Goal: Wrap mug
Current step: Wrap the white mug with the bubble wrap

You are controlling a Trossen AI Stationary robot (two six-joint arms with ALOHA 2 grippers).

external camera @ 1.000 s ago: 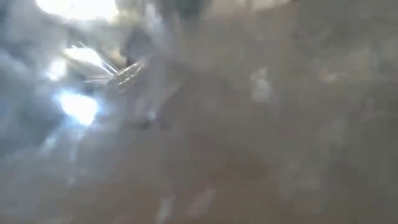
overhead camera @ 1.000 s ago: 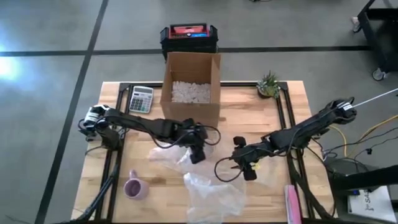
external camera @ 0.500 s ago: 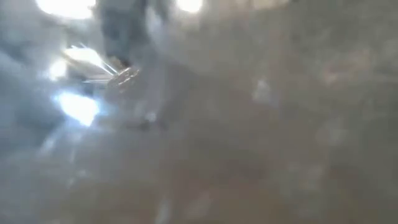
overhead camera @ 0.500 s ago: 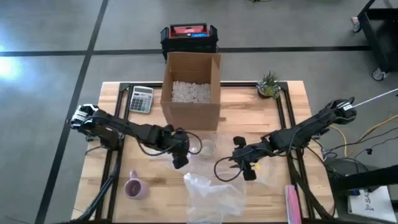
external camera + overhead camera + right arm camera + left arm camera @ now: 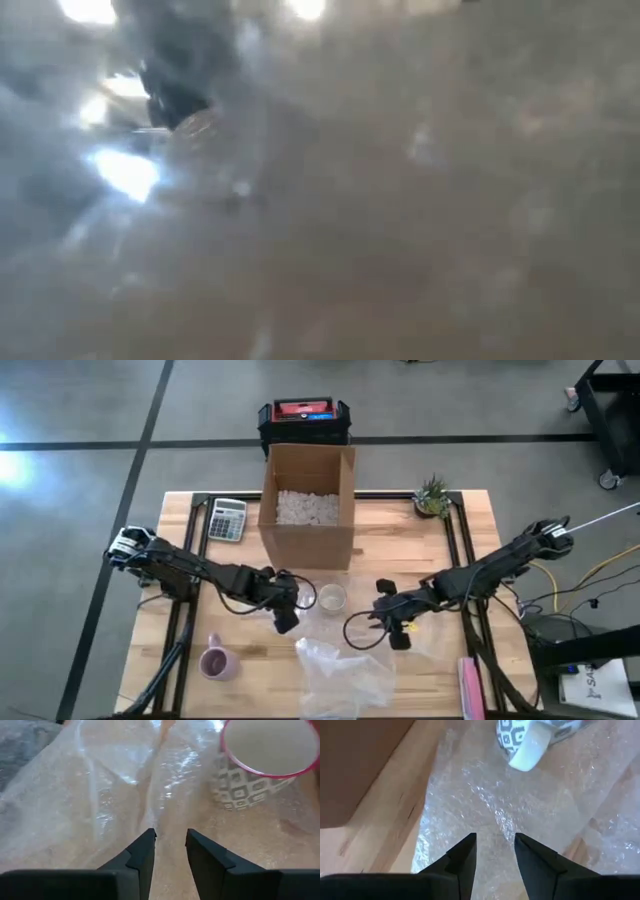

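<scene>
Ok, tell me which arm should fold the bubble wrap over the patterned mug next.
Probably the left. The left claw sits beside the patterned mug, open over the bubble wrap. The right claw, also open, is slightly farther off.

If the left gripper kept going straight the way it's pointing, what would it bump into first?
Probably the bubble wrap spread right ahead of the left gripper, whose jaws are open. Farther along that line lies the patterned mug, though how far is hard to judge.

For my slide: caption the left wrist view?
Open left gripper over bubble wrap, patterned mug ahead.
</scene>
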